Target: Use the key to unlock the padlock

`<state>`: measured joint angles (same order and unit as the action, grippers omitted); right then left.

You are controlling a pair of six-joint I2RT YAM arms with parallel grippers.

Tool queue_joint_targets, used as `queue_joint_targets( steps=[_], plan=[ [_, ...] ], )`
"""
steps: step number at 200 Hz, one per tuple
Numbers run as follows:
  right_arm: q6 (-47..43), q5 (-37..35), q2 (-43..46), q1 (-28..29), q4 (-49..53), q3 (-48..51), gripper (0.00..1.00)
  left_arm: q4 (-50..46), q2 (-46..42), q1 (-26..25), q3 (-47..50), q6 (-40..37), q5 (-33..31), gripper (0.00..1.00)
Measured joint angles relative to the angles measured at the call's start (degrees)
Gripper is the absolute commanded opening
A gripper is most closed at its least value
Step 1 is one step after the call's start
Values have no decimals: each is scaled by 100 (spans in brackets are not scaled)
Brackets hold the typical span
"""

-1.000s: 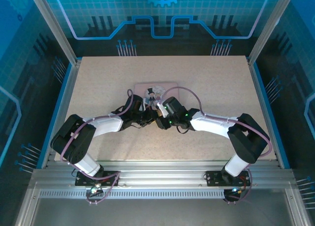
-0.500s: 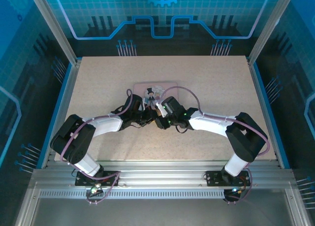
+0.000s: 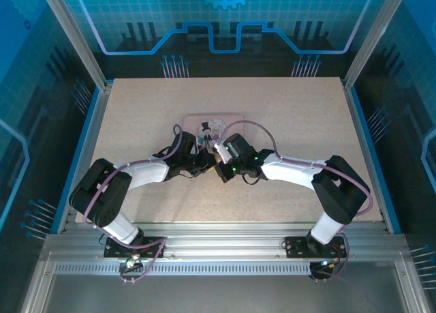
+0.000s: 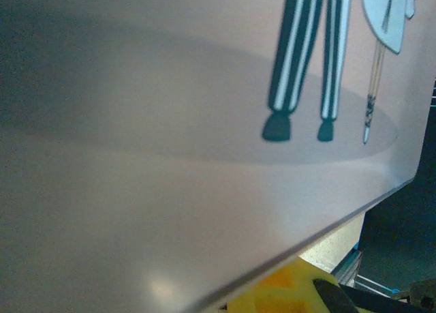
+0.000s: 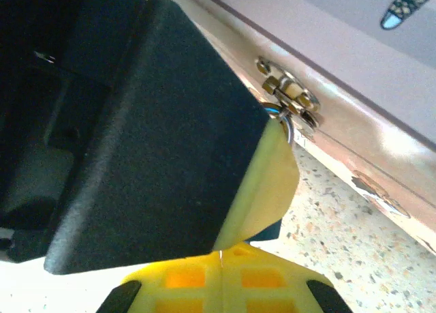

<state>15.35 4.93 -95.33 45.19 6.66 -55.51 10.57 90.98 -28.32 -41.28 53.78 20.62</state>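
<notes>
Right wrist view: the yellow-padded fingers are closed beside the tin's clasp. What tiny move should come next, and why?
Probably ease the right gripper back slightly. Its jaws are shut beside the clasp and its metal ring, and the black finger hides whatever they pinch, so check before twisting.

Table (image 3: 293,101): far strip and both side strips bare, open passage. Pink tin (image 3: 235,118) sits mid-table, the 1 fixed obstacle. 2 arms meet at its near edge. Left gripper (image 3: 207,164) and right gripper (image 3: 222,170) are nose to nose, with no room between them. Right wrist view: finger pad (image 5: 262,183) just beside the tin's latch (image 5: 289,98), sliver of bare table below. Near strip by the rail (image 3: 218,241) open. Frame posts (image 3: 75,40) bound the far corners.
</notes>
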Motion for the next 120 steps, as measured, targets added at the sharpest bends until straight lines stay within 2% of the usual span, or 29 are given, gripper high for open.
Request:
queue_joint_targets(
  steps=[12, 31, 45, 82, 120],
  plan=[
    [0, 146, -68, -28, -50, 0, 1, 0, -9, 9, 48, -13, -22, 0],
    [9, 273, -153, -39, -87, 0, 25, 52, -9, 9, 136, -52, -55, 0],
    [13, 313, -155, -35, -98, 4, 33, 111, -9, 9, 155, -76, -70, 0],
    [17, 111, -107, -39, -92, 133, 38, 205, -9, 7, 170, -74, -17, 0],
    [-2, -153, -90, -35, -55, 133, 37, 219, -9, 9, 170, -74, 20, 0]
  ],
)
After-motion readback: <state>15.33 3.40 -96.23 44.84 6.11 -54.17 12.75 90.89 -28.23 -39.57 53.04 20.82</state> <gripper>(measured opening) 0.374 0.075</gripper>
